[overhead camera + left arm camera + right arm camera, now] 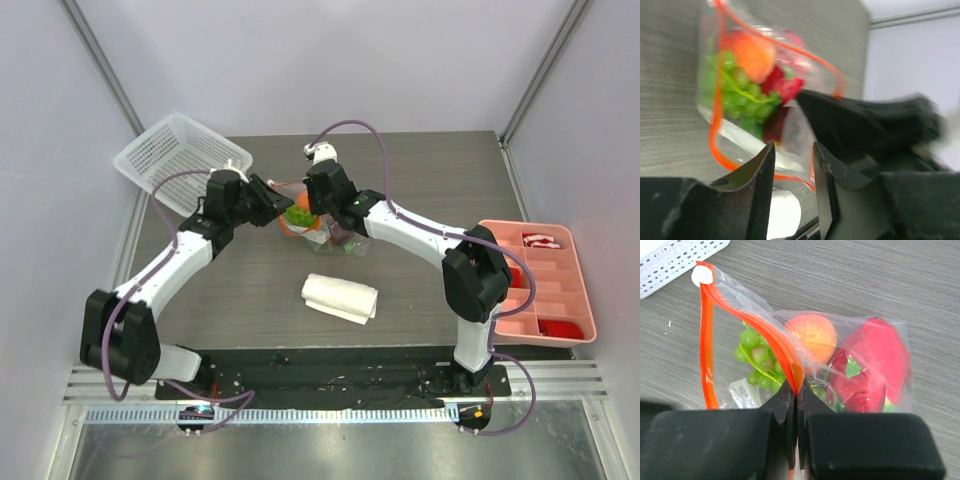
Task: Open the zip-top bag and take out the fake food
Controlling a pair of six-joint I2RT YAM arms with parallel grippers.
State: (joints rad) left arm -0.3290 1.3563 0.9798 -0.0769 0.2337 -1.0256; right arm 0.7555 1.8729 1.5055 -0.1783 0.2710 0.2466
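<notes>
Clear crinkly zip-top bag (730, 330), orange-red mouth agape, fake food (812, 335) inside

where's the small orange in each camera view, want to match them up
Top external: the small orange sits just above centre, inside the zip-top bag.
Left wrist: upper left, above the green grapes.
Right wrist: centre, left of the red fruit.
Shared landmark: the bag's orange-red zipper strip.

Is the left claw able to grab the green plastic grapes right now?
Probably not: the green plastic grapes lie inside the clear crinkly zip-top bag, and the left claw sits open outside it.
</notes>
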